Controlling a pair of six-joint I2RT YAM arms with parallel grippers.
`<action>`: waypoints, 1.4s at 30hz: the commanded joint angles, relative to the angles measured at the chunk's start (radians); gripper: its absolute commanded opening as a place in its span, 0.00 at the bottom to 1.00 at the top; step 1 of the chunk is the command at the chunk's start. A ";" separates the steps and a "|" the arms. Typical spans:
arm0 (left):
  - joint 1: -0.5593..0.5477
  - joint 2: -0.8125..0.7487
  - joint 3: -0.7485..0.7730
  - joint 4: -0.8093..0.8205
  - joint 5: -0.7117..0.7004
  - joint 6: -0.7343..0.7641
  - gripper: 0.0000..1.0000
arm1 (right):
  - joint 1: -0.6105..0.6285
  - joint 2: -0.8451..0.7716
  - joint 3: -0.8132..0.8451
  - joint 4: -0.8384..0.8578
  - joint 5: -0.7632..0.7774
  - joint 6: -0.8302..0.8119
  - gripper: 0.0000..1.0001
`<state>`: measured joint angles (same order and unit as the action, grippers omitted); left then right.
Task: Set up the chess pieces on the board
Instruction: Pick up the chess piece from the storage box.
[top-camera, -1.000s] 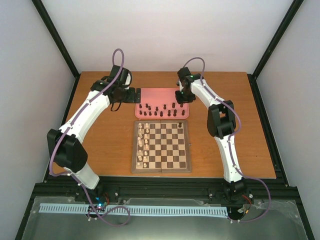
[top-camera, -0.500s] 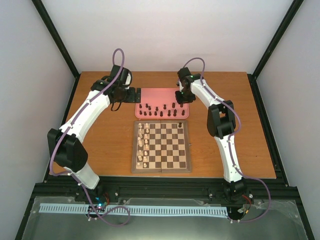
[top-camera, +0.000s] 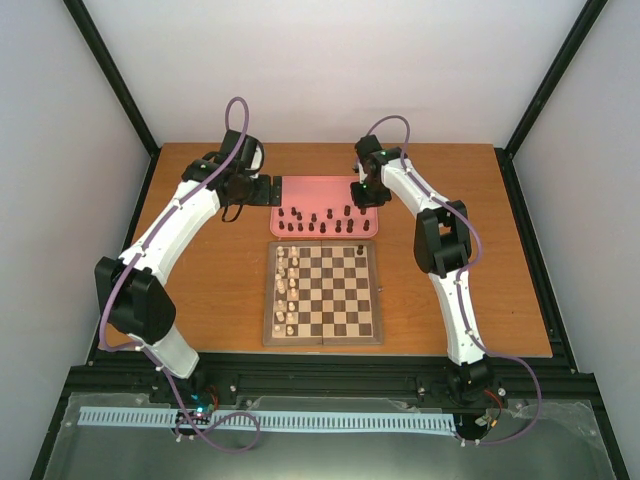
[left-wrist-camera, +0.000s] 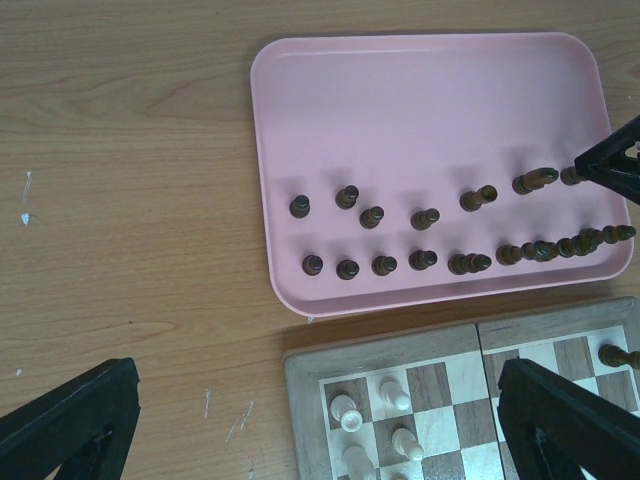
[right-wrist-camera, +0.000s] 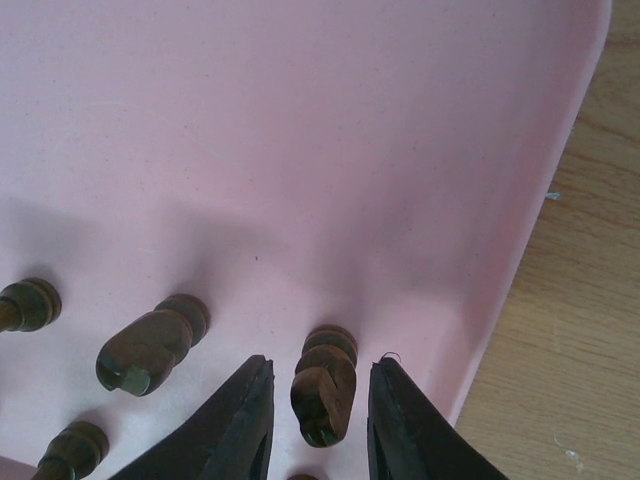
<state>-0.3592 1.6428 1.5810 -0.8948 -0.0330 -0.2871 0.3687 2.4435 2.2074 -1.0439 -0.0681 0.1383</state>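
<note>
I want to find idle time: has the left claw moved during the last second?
No. In the top view the left claw stands at the same spot as before, just beside the left edge of the pink tray.

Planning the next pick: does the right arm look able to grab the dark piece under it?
Probably yes: the right gripper is open, straddling the dark piece; its neighbour stands clear.

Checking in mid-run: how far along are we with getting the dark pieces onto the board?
Barely started. Done: one dark piece stands on the board, opposite the cream pieces. In hand: the right gripper straddles a second piece near the edge of the pink tray, jaws not closed on it. Left: roughly fifteen chess pieces wait in the tray; the left gripper hangs open and empty.
</note>
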 joint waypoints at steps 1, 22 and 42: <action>-0.007 -0.006 0.028 -0.019 0.003 0.015 1.00 | -0.006 0.031 -0.003 -0.019 -0.011 -0.003 0.28; -0.007 -0.011 0.037 -0.021 0.000 0.019 1.00 | -0.007 0.005 0.032 -0.027 0.015 0.004 0.06; -0.007 -0.029 0.021 -0.017 -0.011 0.020 1.00 | 0.119 -0.561 -0.446 -0.024 0.027 0.067 0.03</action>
<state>-0.3592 1.6424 1.5810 -0.8974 -0.0360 -0.2848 0.4370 1.9968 1.9705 -1.0847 -0.0273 0.1642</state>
